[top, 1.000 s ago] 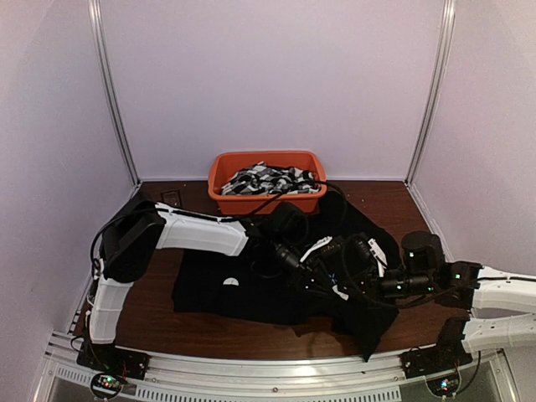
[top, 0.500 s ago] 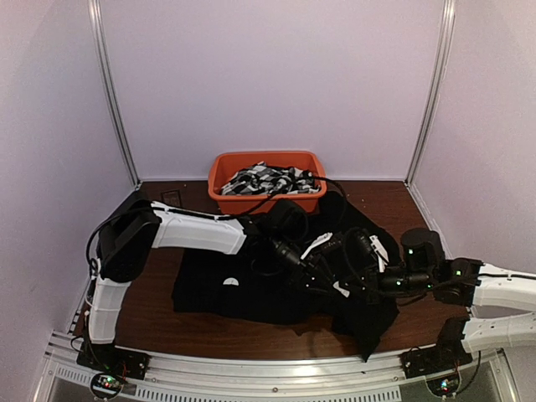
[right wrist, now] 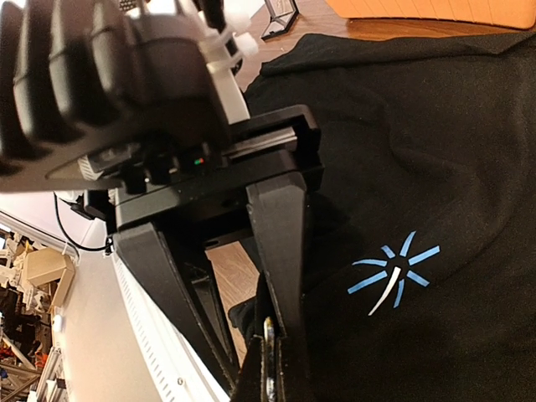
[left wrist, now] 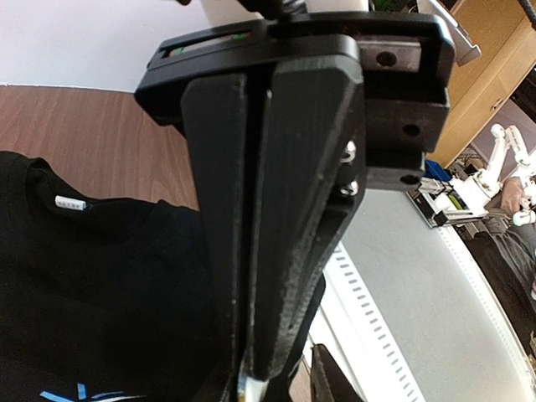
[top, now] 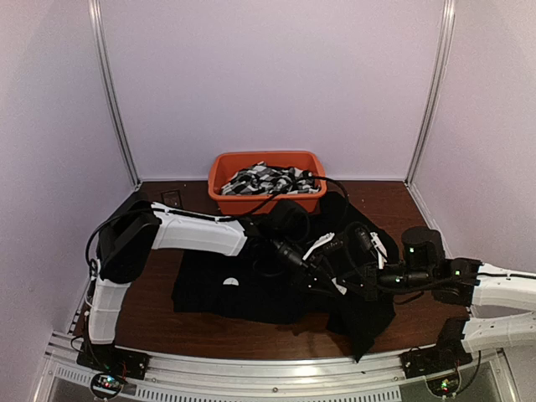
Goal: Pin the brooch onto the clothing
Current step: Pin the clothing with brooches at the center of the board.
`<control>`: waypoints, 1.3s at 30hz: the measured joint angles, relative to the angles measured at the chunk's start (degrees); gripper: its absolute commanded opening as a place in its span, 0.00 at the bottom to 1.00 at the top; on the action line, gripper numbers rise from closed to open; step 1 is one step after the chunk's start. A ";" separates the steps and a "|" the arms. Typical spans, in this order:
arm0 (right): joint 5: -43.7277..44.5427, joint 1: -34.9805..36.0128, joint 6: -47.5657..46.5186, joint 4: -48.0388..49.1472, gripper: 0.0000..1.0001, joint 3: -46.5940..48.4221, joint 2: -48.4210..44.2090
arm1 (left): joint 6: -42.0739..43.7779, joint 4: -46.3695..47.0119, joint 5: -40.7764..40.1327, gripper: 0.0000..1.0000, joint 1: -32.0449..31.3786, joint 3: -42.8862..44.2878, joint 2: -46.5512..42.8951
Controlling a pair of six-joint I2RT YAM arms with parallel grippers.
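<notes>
The black clothing (top: 213,285) lies spread on the table, its light-blue starburst (right wrist: 394,272) and white tag (left wrist: 69,203) showing. Both grippers meet above its right half. My right gripper (right wrist: 270,368) is shut on the brooch (right wrist: 270,352), a thin metallic sliver between its tips. The left wrist view shows the same flat fingers (left wrist: 306,209) pressed together, with the brooch (left wrist: 251,389) pale at their ends. My left gripper (top: 322,266) faces it, open. Its fingers (right wrist: 280,243) straddle the right tips, and one lies close beside the brooch.
An orange basket (top: 219,180) of black-and-white patterned fabrics stands at the back of the table. A black cable loops along the left arm and passes in front of it. The metal rail (top: 251,381) runs along the near edge. Bare wood (top: 151,310) shows left of the shirt.
My left gripper's jaws have parted from a tighter hold. The right gripper has stayed shut and shifted slightly. The shirt's lower right hem has moved a little.
</notes>
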 measured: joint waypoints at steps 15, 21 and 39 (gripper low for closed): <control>-0.72 -0.07 -0.37 -0.35 0.00 0.00 0.04 | 3.30 -0.70 1.44 0.28 -0.04 -1.07 -0.22; -1.51 -0.17 -0.68 -0.59 0.00 0.00 -0.31 | 3.67 -0.09 1.84 0.23 -0.02 -1.60 -0.39; -3.06 -0.22 -0.70 -0.63 0.00 -0.02 -0.52 | -1.38 11.02 4.13 0.17 0.09 -6.01 -0.42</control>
